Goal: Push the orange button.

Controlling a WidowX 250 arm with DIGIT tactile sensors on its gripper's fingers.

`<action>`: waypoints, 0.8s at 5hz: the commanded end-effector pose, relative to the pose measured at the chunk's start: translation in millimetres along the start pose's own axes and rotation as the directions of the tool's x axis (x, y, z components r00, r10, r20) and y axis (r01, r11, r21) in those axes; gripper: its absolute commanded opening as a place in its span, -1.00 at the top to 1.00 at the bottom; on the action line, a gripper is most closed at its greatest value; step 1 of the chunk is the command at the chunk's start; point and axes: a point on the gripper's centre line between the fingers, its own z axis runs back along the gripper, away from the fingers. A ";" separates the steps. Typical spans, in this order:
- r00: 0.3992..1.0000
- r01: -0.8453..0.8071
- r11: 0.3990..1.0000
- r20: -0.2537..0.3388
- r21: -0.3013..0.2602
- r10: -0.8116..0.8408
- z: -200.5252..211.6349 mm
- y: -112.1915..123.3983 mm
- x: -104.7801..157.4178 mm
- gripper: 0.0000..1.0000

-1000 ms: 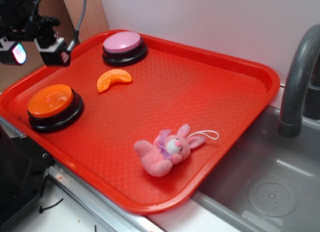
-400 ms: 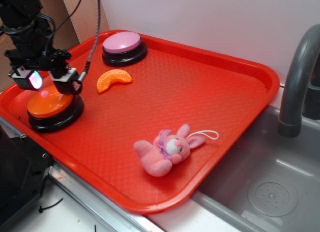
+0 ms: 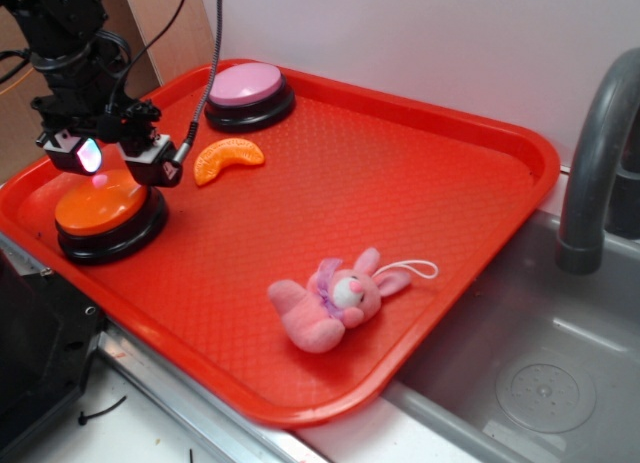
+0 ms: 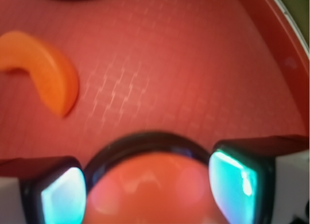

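The orange button (image 3: 100,211), a domed orange top on a black base, sits at the left front of the red tray (image 3: 400,153). My gripper (image 3: 112,160) hangs just above the button's far edge, jaws open and empty. In the wrist view the button (image 4: 150,185) fills the space between my two glowing fingertips (image 4: 60,197), close beneath them. I cannot tell whether the fingertips touch the dome.
A pink-topped button (image 3: 248,93) stands at the tray's back. An orange-slice toy (image 3: 227,159) lies just right of my gripper and shows in the wrist view (image 4: 46,69). A pink plush bunny (image 3: 335,298) lies near the tray's front. A sink with a grey faucet (image 3: 600,163) is at the right.
My gripper has moved down to just over the orange button. Nothing on the tray has moved.
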 end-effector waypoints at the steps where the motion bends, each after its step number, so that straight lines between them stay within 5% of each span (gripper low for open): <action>1: 1.000 -0.005 1.000 -0.025 0.000 0.005 44.7 9.3 10.4 -1.00; 4: 0.998 0.031 0.999 0.048 0.029 -0.033 77.5 8.4 7.1 -1.00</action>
